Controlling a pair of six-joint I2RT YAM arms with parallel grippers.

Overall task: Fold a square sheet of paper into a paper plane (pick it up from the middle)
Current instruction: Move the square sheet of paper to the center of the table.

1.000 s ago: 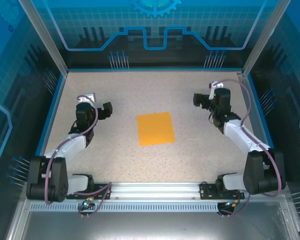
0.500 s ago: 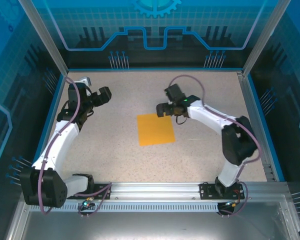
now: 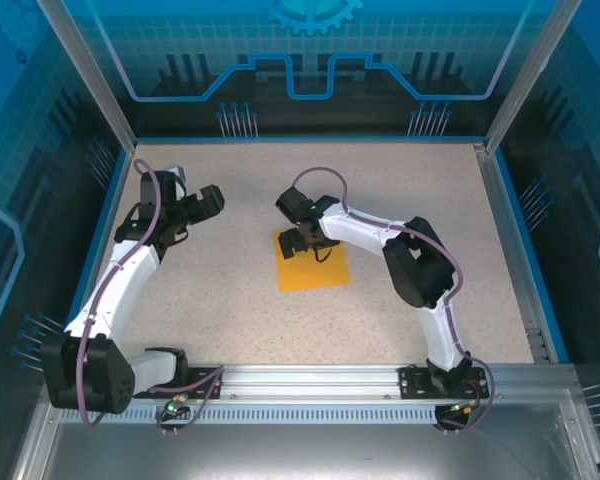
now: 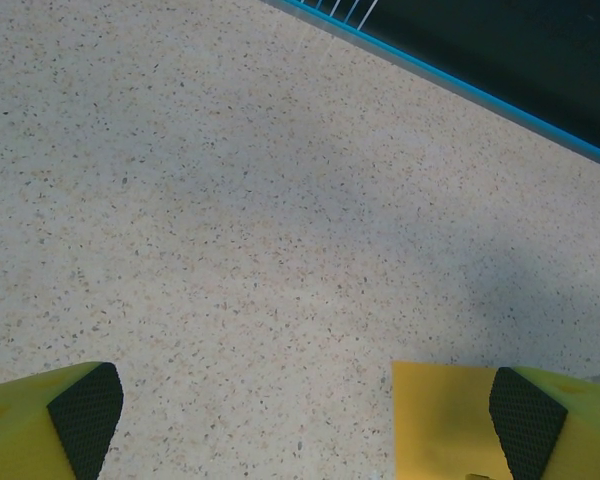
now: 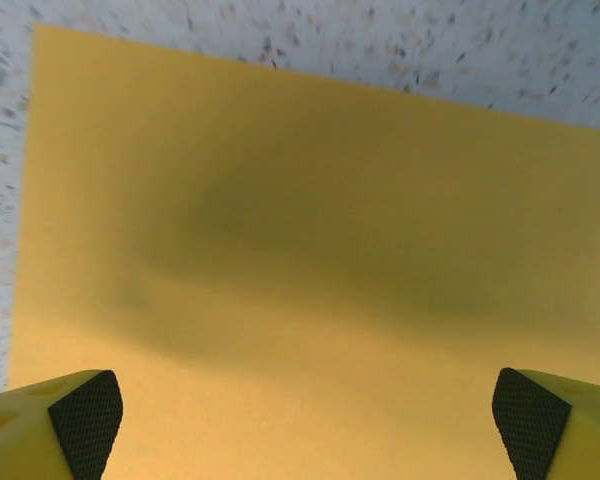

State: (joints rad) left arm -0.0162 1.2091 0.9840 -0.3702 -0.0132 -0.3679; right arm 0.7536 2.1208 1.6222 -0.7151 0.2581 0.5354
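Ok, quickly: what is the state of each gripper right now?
Left gripper: open, holding nothing.
Right gripper: open over the square sheet of paper, holding nothing.

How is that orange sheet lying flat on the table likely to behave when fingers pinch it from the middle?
The square sheet of paper looks thin and lies flush on the table, so it may slide rather than lift under the open right gripper. Once pinched, it would probably droop, floppy and light. Smooth and uncreased, it likely marks easily.
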